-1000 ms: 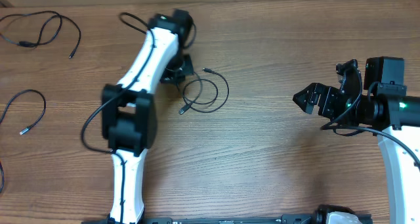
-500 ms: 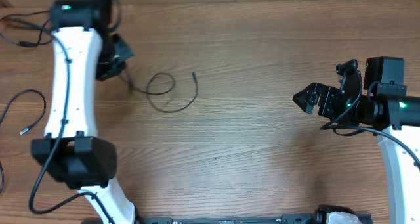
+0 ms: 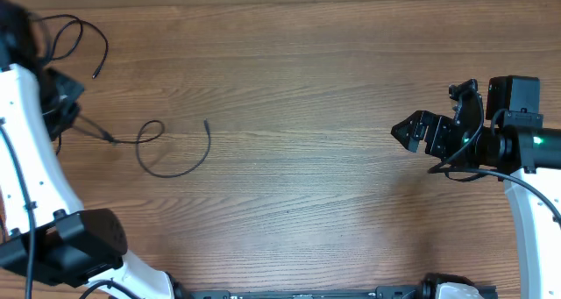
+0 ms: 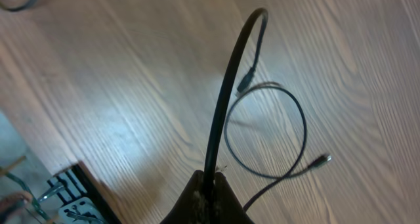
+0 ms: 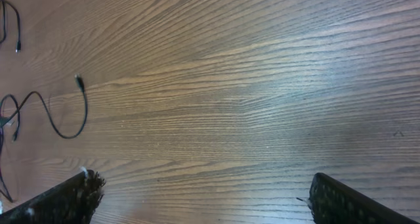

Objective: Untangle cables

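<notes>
On the wooden table [image 3: 307,71], the overhead view shows at least three cables, two arms and two grippers.

Closest in the left wrist view, the left gripper [image 4: 210,181] has its fingertips pressed together on the held cable [image 4: 226,86]. That cord stands up out of the pinch in a tall arch and bends back down to the wood. Just past where it comes down lies a round loop, with a small plug end at its lower right. A dark arc of cord cuts the top-left corner of that view, and which cable it belongs to cannot be told.

From overhead, the left gripper [image 3: 70,115] sits at the left edge of the table. The held cable [image 3: 166,175] trails away from it to the right, so its long axis runs left to right across the table. It makes one small closed loop near the gripper and then a wider open curve. The free end of that curve points toward the far edge.

Farther back, in the far left corner, the second cable [image 3: 105,46] lies loosely curled, apart from the held one. Its plug end points toward the near side.

Well to the right, the right gripper [image 3: 405,132] hovers over bare wood, far from the cords. In its own view, the right gripper [image 5: 200,184] has its fingers spread wide with nothing between them. The held cable [image 5: 85,112] appears only at that view's left side.
</notes>
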